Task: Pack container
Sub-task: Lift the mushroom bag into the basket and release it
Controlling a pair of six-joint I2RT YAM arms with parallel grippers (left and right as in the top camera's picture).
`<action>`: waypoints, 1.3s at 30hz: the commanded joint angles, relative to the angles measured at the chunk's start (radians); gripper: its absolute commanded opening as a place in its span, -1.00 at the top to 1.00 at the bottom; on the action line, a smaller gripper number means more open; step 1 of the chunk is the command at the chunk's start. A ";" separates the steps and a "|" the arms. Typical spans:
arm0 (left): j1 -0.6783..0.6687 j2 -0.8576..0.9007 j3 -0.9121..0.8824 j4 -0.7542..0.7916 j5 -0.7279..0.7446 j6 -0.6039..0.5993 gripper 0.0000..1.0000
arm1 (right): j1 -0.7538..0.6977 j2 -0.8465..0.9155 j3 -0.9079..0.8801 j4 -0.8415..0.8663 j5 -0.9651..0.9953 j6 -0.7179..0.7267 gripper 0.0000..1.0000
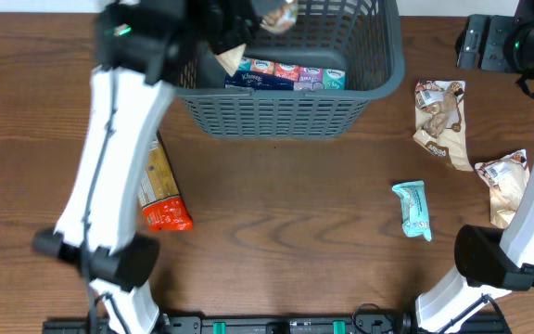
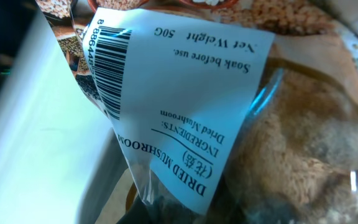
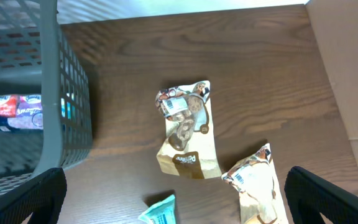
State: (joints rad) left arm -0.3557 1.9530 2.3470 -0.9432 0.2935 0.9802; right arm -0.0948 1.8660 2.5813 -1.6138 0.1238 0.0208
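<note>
Grey container point(image 1: 286, 116) sits at the far edge of the desk point(image 1: 276, 204). Left jaws clamp a dried mushroom packet point(image 2: 185, 118) over it. Placing step; next, lower and release inside. Right jaws wide open, empty.

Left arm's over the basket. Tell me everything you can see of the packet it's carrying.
The dried mushroom packet is a clear, crinkled plastic bag with pale brown dried pieces showing inside. Its white label carries a barcode and print that reads upside down in this view: Dried Mushroom, net weight 50G, soak before use. It fills the left wrist view and hangs over the container. The spot where it is gripped is hidden.
</note>
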 commanded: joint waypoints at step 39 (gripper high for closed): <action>0.055 -0.175 0.008 -0.098 -0.376 -0.311 -0.97 | 0.005 0.002 0.001 -0.020 0.000 -0.018 -0.98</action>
State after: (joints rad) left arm -0.3340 1.8771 2.3444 -1.0046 0.0307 0.8143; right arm -0.0948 1.8660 2.5813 -1.6341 0.1238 0.0174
